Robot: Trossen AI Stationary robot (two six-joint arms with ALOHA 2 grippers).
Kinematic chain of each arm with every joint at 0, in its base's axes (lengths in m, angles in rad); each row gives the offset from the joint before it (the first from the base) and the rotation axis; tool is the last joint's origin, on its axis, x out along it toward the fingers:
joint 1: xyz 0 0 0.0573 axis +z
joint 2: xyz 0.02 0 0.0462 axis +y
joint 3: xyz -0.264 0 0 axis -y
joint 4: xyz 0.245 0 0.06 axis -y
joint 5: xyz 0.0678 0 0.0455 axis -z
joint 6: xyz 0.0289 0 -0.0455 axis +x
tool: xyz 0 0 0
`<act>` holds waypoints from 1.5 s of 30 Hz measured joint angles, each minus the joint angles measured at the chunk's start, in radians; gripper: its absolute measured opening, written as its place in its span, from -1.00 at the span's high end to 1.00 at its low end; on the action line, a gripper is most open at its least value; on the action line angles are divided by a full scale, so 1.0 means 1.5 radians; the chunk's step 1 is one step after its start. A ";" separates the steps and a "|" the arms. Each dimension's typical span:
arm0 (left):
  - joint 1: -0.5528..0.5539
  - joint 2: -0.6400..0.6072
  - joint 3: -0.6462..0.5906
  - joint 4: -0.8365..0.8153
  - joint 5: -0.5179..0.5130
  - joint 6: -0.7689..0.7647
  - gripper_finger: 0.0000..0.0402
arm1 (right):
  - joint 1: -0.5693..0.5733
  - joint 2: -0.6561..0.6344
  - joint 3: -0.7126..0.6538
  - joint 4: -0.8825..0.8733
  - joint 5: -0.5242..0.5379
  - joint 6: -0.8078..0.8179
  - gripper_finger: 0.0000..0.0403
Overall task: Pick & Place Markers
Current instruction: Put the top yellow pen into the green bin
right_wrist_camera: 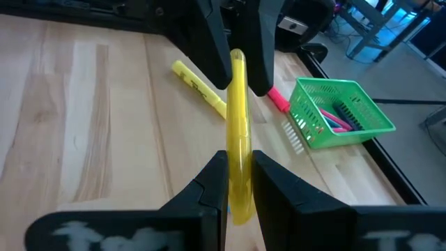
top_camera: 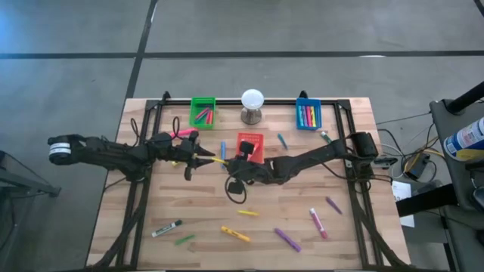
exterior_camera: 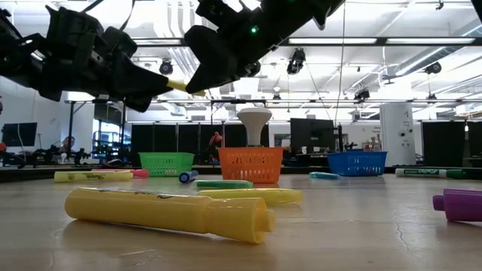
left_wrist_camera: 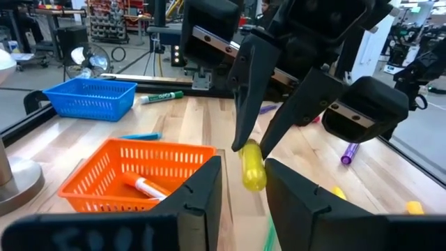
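Observation:
A yellow marker point(top_camera: 218, 159) hangs in the air above the table's middle, between my two grippers. My left gripper point(top_camera: 204, 157) reaches in from the table's left and is open around one end of it. My right gripper point(top_camera: 229, 162) comes from the right and is shut on the other end. The red bin point(top_camera: 250, 143) with one marker inside stands just beyond them. More markers lie on the table: a white-and-black one point(top_camera: 166, 227), a yellow one point(top_camera: 235, 234), a purple one point(top_camera: 287, 239) and a pink one point(top_camera: 318, 223). My left gripper has the yellow marker's left end point(left_wrist_camera: 252, 171) between its two open fingers. It comes level from the table's left, fingers lying along the marker. My right gripper pinches the marker's right end point(right_wrist_camera: 240, 160) between its two fingers, level from the table's right and also along it. The marker is lifted clear and roughly level.
The green bin point(top_camera: 202, 111) with pink markers, the white ball on its stand point(top_camera: 252, 102) and the blue bin point(top_camera: 308, 113) with markers line the far edge. A blue marker point(top_camera: 223, 149) lies next to the red bin. Black frame rails run along the table's left and right sides.

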 joint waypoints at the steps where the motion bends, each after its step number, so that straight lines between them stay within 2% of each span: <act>1: 0.000 0.000 0.001 0.000 0.000 0.000 0.51 | 0.000 0.000 0.000 0.000 -0.001 0.000 0.76; 11: 0.000 0.000 0.006 -0.010 0.008 -0.005 0.84 | -0.001 0.001 0.000 -0.001 0.000 -0.007 0.76; 17: 0.000 0.000 0.006 -0.010 0.008 -0.002 0.85 | -0.001 0.001 0.000 0.004 0.003 -0.007 0.74; 21: 0.000 0.000 0.006 -0.012 -0.010 -0.001 0.84 | -0.001 0.001 0.000 0.016 0.007 -0.009 0.63; 27: 0.000 -0.004 0.006 -0.012 -0.097 0.001 0.84 | 0.005 0.000 0.000 -0.016 0.042 -0.006 0.39; 32: 0.001 -0.012 0.007 -0.026 -0.196 -0.010 0.84 | 0.012 -0.016 0.000 -0.100 0.092 0.055 0.27; 37: 0.013 -0.016 0.039 -0.141 -0.325 -0.039 0.84 | 0.023 -0.029 -0.018 -0.164 0.165 0.123 0.28; 43: 0.054 -0.004 0.060 -0.170 -0.494 -0.051 0.84 | 0.043 -0.036 -0.054 -0.175 0.197 0.161 0.38; 45: 0.084 0.005 0.061 -0.168 -0.523 -0.053 0.84 | 0.050 -0.036 -0.063 -0.173 0.197 0.169 0.41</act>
